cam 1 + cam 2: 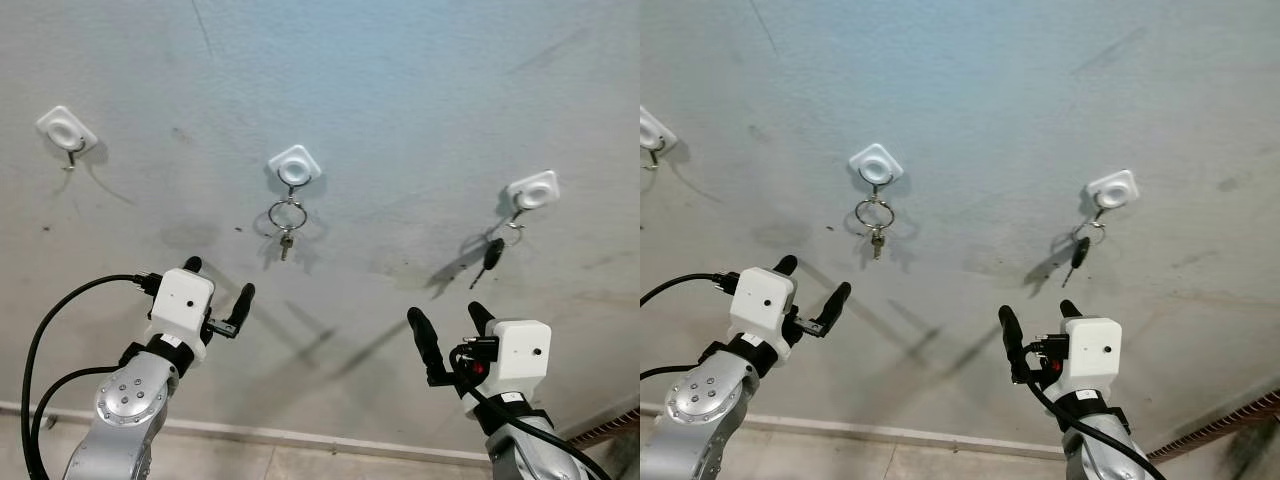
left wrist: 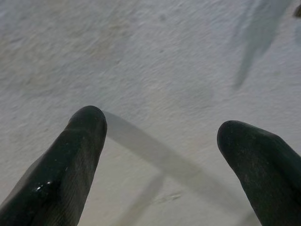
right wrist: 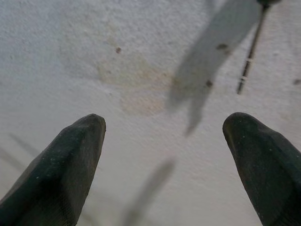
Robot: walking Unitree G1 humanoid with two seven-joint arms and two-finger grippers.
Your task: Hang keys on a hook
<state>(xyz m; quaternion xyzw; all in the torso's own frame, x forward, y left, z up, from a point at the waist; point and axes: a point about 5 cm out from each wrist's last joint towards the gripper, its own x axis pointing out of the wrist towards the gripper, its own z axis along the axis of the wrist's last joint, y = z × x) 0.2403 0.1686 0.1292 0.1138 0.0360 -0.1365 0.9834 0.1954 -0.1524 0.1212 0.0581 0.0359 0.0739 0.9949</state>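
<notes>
Three white hooks are stuck on a grey wall. The middle hook [image 1: 295,167] carries a metal ring with small keys [image 1: 287,232]. The right hook [image 1: 532,191] holds a black-headed key [image 1: 491,255] on a ring. The left hook [image 1: 66,131] is bare. My left gripper [image 1: 217,291] is open below and left of the middle keys, holding nothing. My right gripper [image 1: 450,326] is open below the black key, also holding nothing. In the right wrist view the tip of the black key [image 3: 249,61] hangs beyond the fingertips [image 3: 80,141].
The grey wall [image 1: 400,90] is stained and casts the arms' shadows. A pale skirting strip [image 1: 300,438] runs along its base above the floor. A black cable [image 1: 60,310] loops from my left wrist.
</notes>
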